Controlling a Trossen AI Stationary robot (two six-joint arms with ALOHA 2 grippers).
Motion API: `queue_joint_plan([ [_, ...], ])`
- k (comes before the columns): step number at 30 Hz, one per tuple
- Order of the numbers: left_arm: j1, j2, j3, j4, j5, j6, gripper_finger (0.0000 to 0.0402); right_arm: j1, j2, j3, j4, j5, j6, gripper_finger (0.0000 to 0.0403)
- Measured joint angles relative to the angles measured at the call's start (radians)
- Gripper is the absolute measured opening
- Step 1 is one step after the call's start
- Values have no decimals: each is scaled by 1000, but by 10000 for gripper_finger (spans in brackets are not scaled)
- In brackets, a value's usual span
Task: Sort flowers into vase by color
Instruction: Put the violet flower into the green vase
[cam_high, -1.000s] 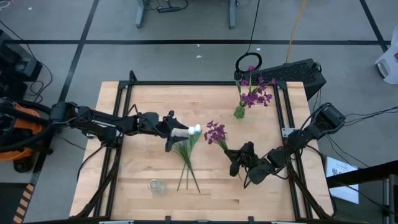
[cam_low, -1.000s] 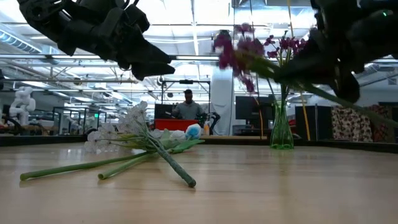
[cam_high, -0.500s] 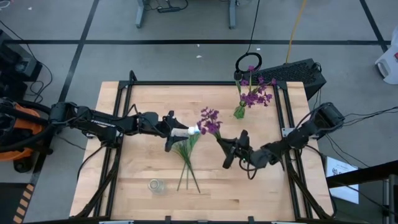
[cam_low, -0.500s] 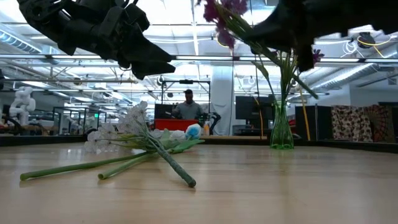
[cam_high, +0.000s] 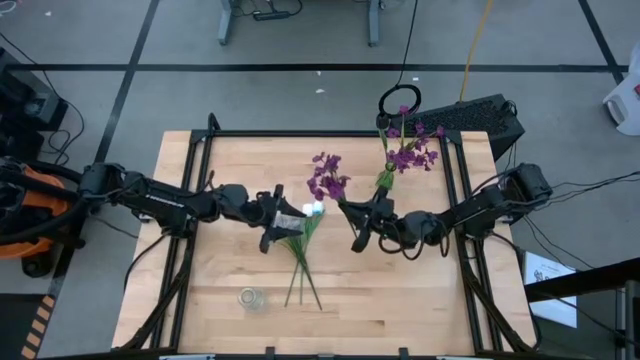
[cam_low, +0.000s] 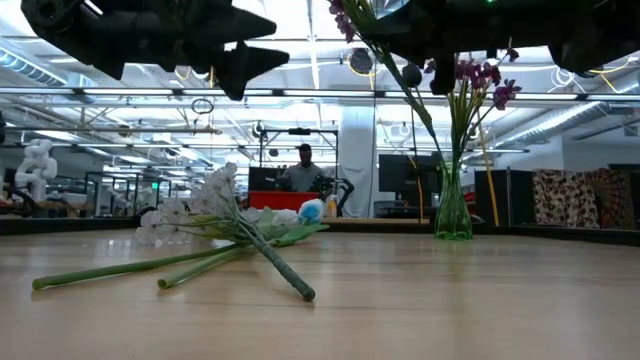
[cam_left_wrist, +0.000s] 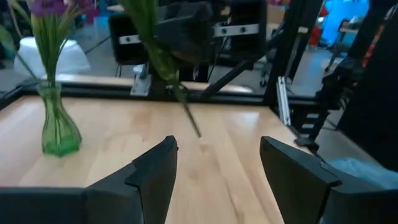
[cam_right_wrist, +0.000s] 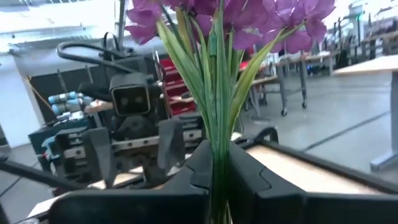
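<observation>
Reaching inward, right pincer holds purple flower aloft, upright.

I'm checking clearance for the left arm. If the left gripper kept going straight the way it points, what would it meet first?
Likely the purple flower held up by the right gripper; the open left gripper faces it head-on. The green vase stands off to one side. Depth is uncertain.

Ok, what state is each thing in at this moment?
Left gripper: open, empty, over the loose flowers.
Right gripper: shut on purple flower's stem, above the table.
Purple flower: held, lifted.
Green vase: upright, holding purple flowers.
Loose flowers: lying flat on the table.
Clear vase: empty.
</observation>
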Motion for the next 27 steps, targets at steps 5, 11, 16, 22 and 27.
queue_joint_plan([
  [5,-12,13,0,59,-19,0,235,-30,0,0,93,-44,-76,16],
  [11,-14,79,0,176,-25,0,235,-49,0,26,131,-116,-112,16],
  [16,-14,146,1,299,-26,0,235,-49,47,89,161,-189,-154,18],
  [22,-14,208,41,325,-26,-1,235,-49,207,242,223,-236,-260,19],
  [27,-14,228,52,319,-27,0,235,-54,303,365,237,-234,-310,20],
])
